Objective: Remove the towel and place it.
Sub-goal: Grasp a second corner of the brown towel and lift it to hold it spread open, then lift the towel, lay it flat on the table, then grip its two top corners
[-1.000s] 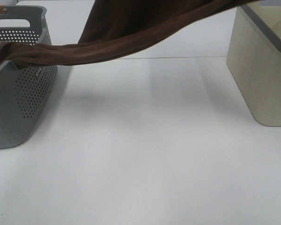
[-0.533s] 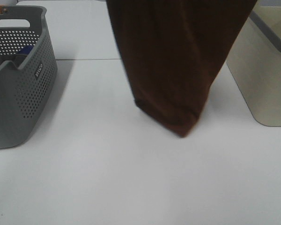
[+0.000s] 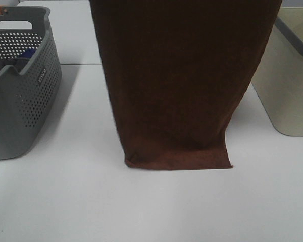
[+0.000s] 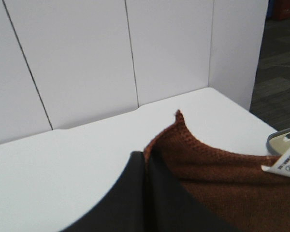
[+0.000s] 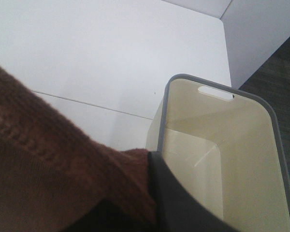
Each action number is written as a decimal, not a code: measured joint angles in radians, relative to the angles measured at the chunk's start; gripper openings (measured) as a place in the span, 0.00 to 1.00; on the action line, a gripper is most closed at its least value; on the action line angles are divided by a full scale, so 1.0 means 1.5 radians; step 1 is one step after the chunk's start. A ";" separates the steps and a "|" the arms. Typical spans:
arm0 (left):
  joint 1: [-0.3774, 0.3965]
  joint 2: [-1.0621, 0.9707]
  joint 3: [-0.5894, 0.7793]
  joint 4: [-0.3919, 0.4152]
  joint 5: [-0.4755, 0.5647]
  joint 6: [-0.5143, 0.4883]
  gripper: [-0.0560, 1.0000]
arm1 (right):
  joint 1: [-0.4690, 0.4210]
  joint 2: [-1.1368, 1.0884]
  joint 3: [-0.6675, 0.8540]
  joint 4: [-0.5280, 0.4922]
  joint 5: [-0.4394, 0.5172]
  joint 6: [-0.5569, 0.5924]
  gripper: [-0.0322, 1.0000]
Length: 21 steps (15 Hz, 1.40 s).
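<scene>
The dark brown towel (image 3: 182, 80) hangs down flat from above the exterior view, spread wide, its lower edge touching or just above the white table (image 3: 141, 206). Both grippers are above that view's top edge. In the left wrist view the left gripper (image 4: 146, 166) is shut on a top corner of the towel (image 4: 217, 183), with the white tag (image 4: 286, 162) beside it. In the right wrist view the right gripper (image 5: 152, 193) is shut on the other top corner of the towel (image 5: 48, 159). The grey basket (image 3: 20, 85) stands at the left.
The grey perforated basket holds a blue item (image 3: 26, 54) and other contents. A cream bin with a grey rim (image 3: 288, 75) stands at the right, also seen from above, empty, in the right wrist view (image 5: 222, 159). White wall panels stand behind the table.
The towel was pulled out of the grey basket, swung to the middle and now hangs spread wide between both grippers, its lower edge lower than half a second ago.
</scene>
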 joint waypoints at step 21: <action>0.141 0.195 -0.003 0.019 -0.335 -0.004 0.05 | 0.001 0.228 -0.086 -0.316 -0.249 0.184 0.03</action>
